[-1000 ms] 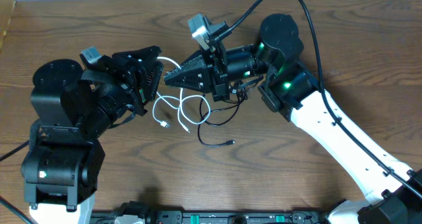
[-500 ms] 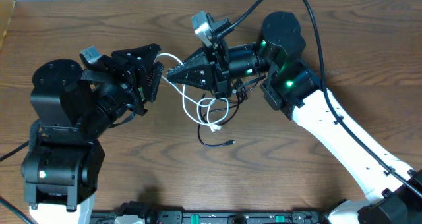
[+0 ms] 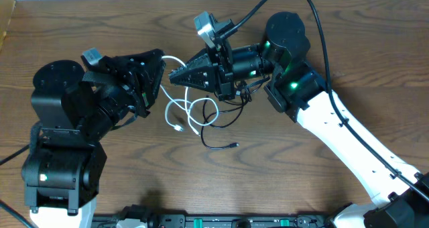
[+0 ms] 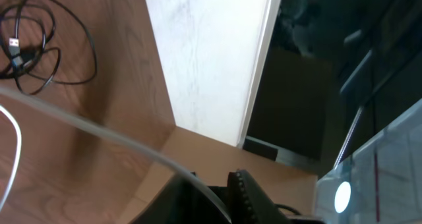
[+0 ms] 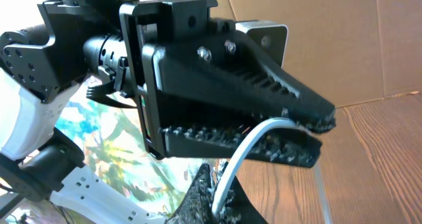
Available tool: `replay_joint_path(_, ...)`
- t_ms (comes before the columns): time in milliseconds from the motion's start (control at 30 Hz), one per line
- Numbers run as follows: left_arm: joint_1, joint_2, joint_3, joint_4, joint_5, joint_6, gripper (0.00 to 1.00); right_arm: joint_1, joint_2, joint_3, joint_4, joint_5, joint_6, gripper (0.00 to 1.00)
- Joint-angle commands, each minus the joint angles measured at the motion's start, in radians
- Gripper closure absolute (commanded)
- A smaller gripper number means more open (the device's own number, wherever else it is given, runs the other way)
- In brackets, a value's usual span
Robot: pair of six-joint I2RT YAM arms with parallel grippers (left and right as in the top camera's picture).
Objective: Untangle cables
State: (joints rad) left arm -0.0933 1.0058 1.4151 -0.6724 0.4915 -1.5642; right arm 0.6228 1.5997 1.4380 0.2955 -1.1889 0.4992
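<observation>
The left gripper [image 3: 159,66] is still drawing its black toothed jaws together. From the right wrist view they now look nearly closed on the thin white cable [image 5: 241,155] near their tip, where half a second ago they stood wider apart around it. The right gripper [image 3: 173,77] is already closed, and the same white cord runs down into its fingers, so both grippers are at one strand with only a short span between them.

Below, the rest of the white cable hangs in the air above the brown wooden desk [image 3: 147,167]. Its small plug [image 3: 177,128] has swung out to the left again, away from the spot under the right gripper where it dangled a moment back.

The two thin black cables [image 4: 23,64] lie looped on the desk under and beside the right gripper, still below the white loops.

To my eye, the white cord already hangs clear of the black ones.
</observation>
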Motion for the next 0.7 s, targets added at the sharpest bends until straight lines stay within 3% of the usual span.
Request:
replay_joint_path(0, 0.003, 0.000, 0.005, -0.003, -0.040, 0.006, 0.89, -0.002, -0.010, 0.006, -0.003, 0.008, -0.015, 0.99)
replay_joint_path(333, 0.003, 0.000, 0.005, -0.042, -0.141, 0.006, 0.92, -0.002, -0.010, 0.006, -0.135, 0.052, -0.082, 0.99)
replay_joint_path(367, 0.003, 0.000, 0.005, -0.052, -0.161, 0.007, 0.92, -0.002, -0.010, 0.006, -0.150, 0.067, -0.082, 0.96)
replay_joint_path(467, 0.003, 0.000, 0.005, -0.078, -0.235, 0.019, 0.92, -0.002, -0.010, 0.006, -0.196, 0.117, -0.083, 0.69)
replay_joint_path(533, 0.003, 0.000, 0.005, -0.072, -0.276, 0.077, 0.92, -0.003, -0.010, 0.006, -0.232, 0.143, -0.097, 0.65)
replay_joint_path(600, 0.003, 0.000, 0.005, -0.050, -0.314, 0.144, 0.93, -0.004, -0.010, 0.006, -0.276, 0.160, -0.135, 0.46)
replay_joint_path(667, 0.003, -0.001, 0.005, 0.008, -0.322, 0.186, 0.93, -0.009, -0.010, 0.006, -0.319, 0.193, -0.142, 0.45)
